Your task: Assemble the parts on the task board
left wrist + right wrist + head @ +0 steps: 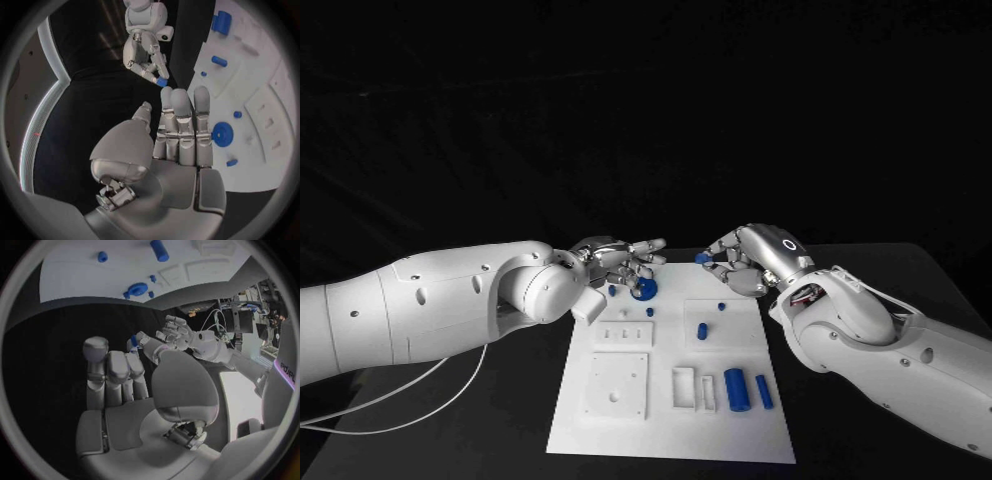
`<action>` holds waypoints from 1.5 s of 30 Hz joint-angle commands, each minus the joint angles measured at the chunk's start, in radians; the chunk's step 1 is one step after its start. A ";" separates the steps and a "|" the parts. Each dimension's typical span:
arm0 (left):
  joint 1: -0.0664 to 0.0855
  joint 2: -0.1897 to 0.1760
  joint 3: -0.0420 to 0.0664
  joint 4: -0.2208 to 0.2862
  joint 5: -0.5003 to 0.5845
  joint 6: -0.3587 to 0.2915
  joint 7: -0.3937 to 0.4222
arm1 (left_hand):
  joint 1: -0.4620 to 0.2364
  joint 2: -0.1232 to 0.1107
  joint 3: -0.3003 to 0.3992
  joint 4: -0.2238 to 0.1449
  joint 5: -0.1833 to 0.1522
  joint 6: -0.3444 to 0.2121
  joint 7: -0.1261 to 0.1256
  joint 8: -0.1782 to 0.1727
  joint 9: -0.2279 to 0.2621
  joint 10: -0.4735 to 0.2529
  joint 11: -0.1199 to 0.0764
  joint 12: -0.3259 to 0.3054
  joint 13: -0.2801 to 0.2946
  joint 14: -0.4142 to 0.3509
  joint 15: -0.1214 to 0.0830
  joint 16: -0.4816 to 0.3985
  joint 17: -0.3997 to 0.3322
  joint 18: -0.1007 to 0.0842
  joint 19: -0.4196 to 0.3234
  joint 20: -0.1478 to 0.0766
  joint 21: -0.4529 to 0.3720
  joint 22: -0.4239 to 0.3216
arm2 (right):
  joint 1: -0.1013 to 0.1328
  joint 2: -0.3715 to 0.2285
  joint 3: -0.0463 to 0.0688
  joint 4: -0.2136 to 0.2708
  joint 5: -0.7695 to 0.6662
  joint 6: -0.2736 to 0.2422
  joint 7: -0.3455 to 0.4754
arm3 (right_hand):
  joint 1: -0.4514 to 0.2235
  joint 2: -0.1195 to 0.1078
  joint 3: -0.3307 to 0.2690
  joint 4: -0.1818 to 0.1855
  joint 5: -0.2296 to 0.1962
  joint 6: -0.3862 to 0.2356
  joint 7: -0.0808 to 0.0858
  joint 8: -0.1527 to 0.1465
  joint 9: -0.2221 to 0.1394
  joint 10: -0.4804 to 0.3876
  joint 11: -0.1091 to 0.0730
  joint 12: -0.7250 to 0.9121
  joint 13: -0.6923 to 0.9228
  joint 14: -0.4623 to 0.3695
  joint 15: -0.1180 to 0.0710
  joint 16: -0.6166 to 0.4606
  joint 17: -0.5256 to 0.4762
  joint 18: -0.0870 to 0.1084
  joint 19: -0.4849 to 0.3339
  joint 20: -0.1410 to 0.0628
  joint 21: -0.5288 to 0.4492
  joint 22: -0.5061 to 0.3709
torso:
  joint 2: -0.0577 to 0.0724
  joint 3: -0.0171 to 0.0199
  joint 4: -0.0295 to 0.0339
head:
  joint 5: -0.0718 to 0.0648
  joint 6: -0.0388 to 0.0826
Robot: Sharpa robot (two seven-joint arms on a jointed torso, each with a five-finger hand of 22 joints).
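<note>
Black table (906, 270) ran dark and bare beyond the far edge of the white task board (733, 440), and both hands worked at that far edge.

Left hand (620, 262) hovered over the board's far left corner, fingers apart, nothing held. A round blue part (645, 290) lay on the board just under its fingertips; whether they touched it was unclear from the head view, but the left wrist view showed the disc (222, 133) beside the straight fingers (181, 125), apart from them.

Right hand (750, 258) sat over the board's far edge, right of centre, pinching a small blue part (702, 258) at its fingertips.

Nearer the robot from both hands, two small blue pegs (702, 329) stood mid-board. Two longer blue cylinders (736, 389) lay beside white blocks (692, 388) at the near right edge.
</note>
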 commanded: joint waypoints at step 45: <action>-0.011 0.010 -0.017 0.059 0.104 0.068 -0.019 | -0.125 0.056 0.044 -0.040 0.008 0.020 -0.002 -0.003 -0.022 0.049 -0.006 0.009 -0.020 0.020 0.000 -0.047 0.062 0.001 -0.007 -0.008 -0.005 0.037 | -0.045 0.012 -0.020 0.098 -0.163 -0.074 -0.088 | 0.015 -0.015 0.016 0.010 -0.001 0.019 -0.005 0.006 0.001 0.011 -0.002 -0.006 0.007 0.006 -0.003 -0.006 -0.004 -0.017 0.052 -0.007 0.011 0.074 | 0.001 -0.0004 -0.0016 | 0.001 -0.006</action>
